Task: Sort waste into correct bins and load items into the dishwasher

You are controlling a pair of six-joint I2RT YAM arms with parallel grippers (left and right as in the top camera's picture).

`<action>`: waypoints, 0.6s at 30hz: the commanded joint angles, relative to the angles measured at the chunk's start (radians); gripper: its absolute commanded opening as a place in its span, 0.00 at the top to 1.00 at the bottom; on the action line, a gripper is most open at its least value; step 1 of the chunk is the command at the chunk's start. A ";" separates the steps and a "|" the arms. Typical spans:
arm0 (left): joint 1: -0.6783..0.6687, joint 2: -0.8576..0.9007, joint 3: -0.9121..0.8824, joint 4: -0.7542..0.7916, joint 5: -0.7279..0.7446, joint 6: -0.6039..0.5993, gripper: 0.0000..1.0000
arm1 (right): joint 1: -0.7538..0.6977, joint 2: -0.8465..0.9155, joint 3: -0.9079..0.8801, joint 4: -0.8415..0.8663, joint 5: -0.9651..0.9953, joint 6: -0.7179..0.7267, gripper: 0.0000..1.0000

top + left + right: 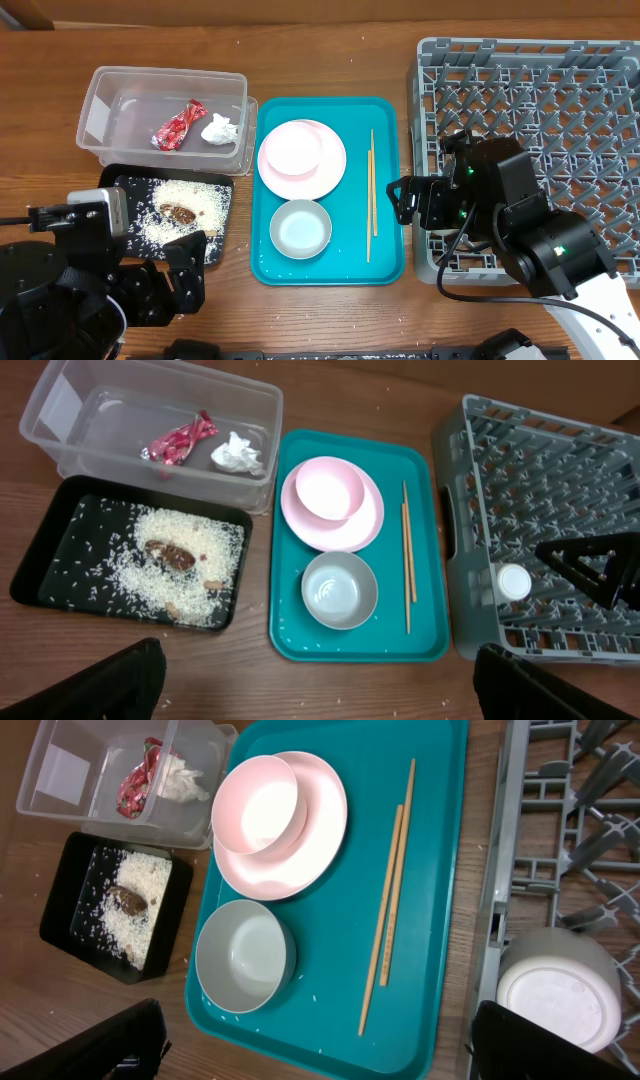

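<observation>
The clear tub holds the red wrapper and the white tissue ball. The black tray holds rice scraps with a brown lump. On the teal tray the pink bowl sits on the pink plate, with the white bowl and two chopsticks beside them. The small white cup stands in the grey dish rack at its front left. My left gripper is open and empty over bare wood. My right gripper is open and empty by the dish rack's left edge.
Loose rice grains lie on the wood in front of the teal tray and on the tray floor. The right arm covers the rack's front left corner. The left arm sits at the front left, below the black tray.
</observation>
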 commanded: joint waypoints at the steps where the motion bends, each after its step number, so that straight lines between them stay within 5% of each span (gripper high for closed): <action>1: -0.026 -0.006 -0.003 -0.001 0.005 0.000 0.00 | -0.005 -0.003 0.033 0.009 0.003 0.005 0.00; 9: 0.000 -0.100 -0.138 0.176 -0.138 0.029 0.00 | -0.005 -0.003 0.033 0.009 0.003 0.005 0.00; 18: 0.062 -0.440 -0.826 0.846 0.080 0.291 0.00 | -0.005 -0.003 0.033 0.009 0.003 0.005 0.00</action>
